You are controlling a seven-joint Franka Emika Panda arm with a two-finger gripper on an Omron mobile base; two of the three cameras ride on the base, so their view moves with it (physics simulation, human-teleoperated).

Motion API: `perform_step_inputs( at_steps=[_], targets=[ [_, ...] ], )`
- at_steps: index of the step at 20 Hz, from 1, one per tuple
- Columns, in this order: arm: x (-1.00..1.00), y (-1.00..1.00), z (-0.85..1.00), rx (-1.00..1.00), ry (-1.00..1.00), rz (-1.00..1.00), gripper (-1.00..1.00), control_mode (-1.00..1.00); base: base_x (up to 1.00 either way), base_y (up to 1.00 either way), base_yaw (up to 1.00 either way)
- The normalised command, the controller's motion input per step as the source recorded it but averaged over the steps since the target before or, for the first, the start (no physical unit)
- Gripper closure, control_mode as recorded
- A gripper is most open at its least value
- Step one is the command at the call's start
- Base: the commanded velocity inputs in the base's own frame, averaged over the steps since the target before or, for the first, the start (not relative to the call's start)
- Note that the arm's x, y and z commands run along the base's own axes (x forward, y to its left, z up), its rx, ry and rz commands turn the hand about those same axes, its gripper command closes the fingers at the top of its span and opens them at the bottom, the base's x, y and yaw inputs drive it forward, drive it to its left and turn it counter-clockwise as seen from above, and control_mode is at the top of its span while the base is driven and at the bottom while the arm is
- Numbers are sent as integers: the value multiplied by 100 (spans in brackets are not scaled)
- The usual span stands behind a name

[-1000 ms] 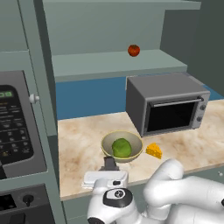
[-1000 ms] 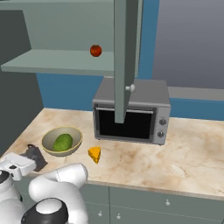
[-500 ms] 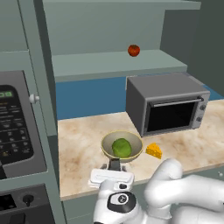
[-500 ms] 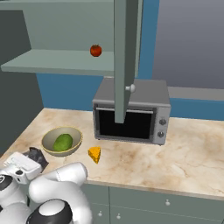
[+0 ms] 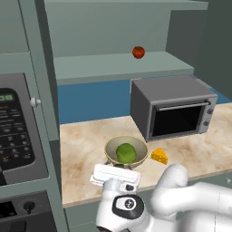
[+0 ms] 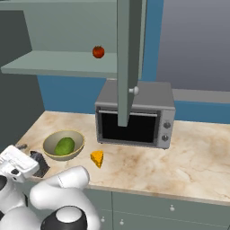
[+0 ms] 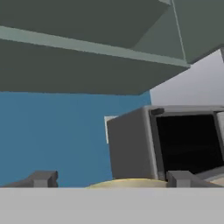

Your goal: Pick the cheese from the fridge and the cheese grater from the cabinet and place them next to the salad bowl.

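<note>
- Yellow-orange cheese lay on the marbled counter, just right of the salad bowl and apart from it; in the right base view the wedge sat between the bowl and the microwave.
- Bowl held a green lettuce ball.
- Dark grey cheese grater stood on the counter at the bowl's near-left side, close to its rim; contact could not be judged. It was partly hidden behind the white hand.
- Gripper was at the grater's spot, pointing toward the back wall; both finger tips stood wide apart with nothing between them, so the jaws were released.
- Bowl rim showed just ahead of the fingers in the hand view.
- Cabinet hung open above, its door swung out; a small red fruit sat on its shelf.
- Oven control panel stood at far left.
</note>
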Motion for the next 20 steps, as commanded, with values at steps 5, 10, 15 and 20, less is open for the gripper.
perform_step_inputs(
  at_steps=[5, 10, 15, 20],
  targets=[
    [-25, -5, 100, 13, -10, 0, -100, -100, 0, 0, 0],
    [-50, -18, 100, 20, -19, 0, -100, -100, 0, 0, 0],
    [-81, -42, 100, 29, -14, 0, -100, -100, 0, 0, 0],
    [-93, -48, 100, 33, -12, 0, -100, -100, 0, 0, 0]
  ],
)
